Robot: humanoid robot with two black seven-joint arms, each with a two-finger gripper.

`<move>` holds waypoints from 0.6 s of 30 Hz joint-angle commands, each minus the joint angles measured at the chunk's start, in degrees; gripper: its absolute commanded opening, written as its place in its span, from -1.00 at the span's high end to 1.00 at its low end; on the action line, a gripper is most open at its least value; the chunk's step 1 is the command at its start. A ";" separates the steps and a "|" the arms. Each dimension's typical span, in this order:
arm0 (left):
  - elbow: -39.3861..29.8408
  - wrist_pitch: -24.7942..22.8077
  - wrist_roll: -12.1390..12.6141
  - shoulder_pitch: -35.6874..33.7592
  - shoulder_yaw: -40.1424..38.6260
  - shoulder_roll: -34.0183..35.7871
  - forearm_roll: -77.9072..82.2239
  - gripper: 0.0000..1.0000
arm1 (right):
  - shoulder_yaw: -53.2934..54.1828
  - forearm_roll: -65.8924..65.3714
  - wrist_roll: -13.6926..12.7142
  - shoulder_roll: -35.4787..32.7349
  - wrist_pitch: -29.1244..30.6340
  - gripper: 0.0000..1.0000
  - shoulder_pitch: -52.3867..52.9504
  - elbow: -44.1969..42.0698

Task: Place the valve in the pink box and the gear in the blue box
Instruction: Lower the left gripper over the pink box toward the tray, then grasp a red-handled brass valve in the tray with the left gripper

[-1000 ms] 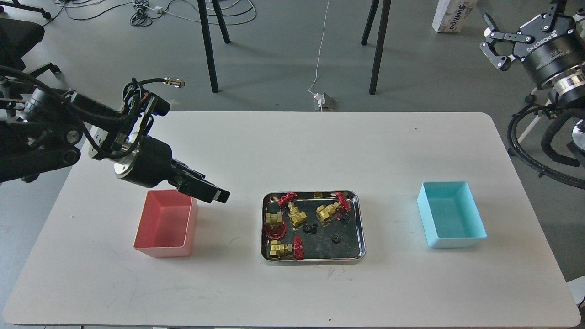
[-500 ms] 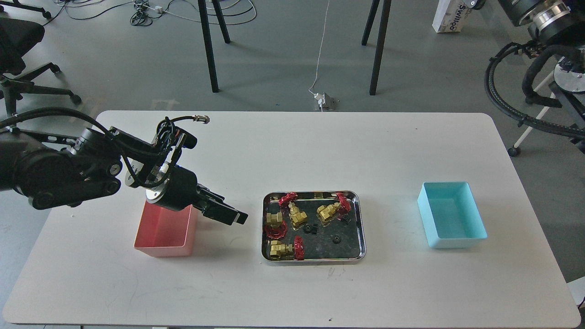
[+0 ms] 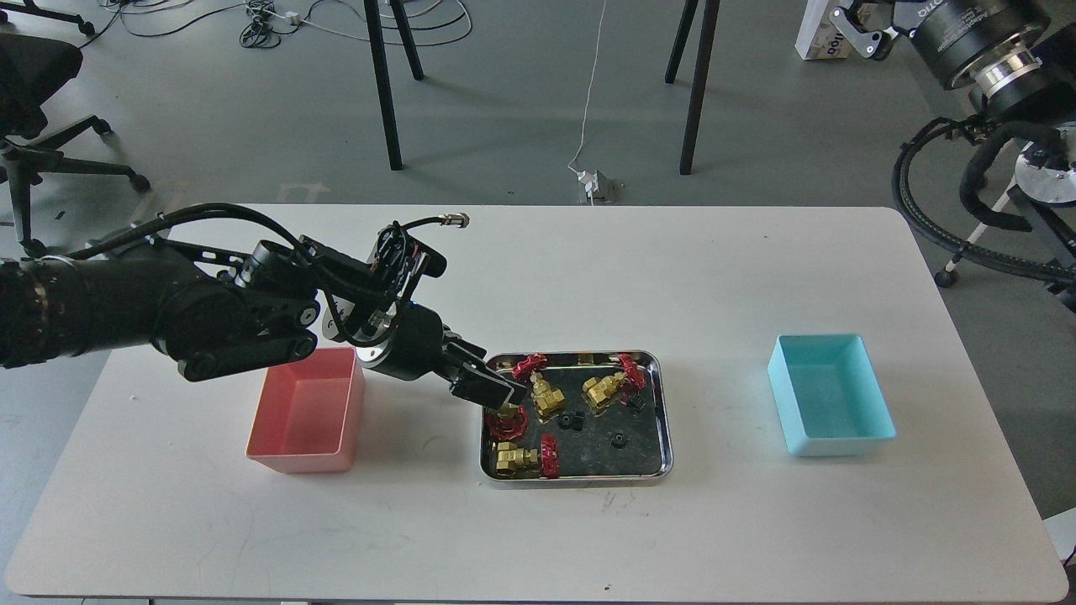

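Four brass valves with dark-red handwheels lie in a shiny steel tray (image 3: 663, 418) at mid-table: one at the left (image 3: 507, 420), one behind it (image 3: 545, 395), one at the back right (image 3: 607, 388), one at the front (image 3: 523, 458). Small black gears (image 3: 573, 420) (image 3: 619, 439) lie among them. My left gripper (image 3: 503, 393) hangs just over the left valve, partly hiding it; its dark fingers cannot be told apart. The empty pink box (image 3: 307, 412) stands left of the tray, the empty blue box (image 3: 828, 395) to the right. My right gripper (image 3: 856, 32) is high at the top right, mostly cut off.
The left arm's forearm and cables stretch above the pink box's back edge. The right arm's hoses loop beside the table's right edge (image 3: 958, 277). An office chair (image 3: 34, 101), table legs and a white carton (image 3: 820, 34) stand on the floor behind.
My left gripper has moved right and down, from over the pink box's far corner to over the tray's left valve. The right arm has swung up toward the top edge.
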 commanded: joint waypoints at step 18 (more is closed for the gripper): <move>5.84 6.08 0.00 6.54 0.00 -4.38 0.18 -0.95 | -0.34 0.00 0.01 -0.09 0.00 -1.00 -1.50 -0.05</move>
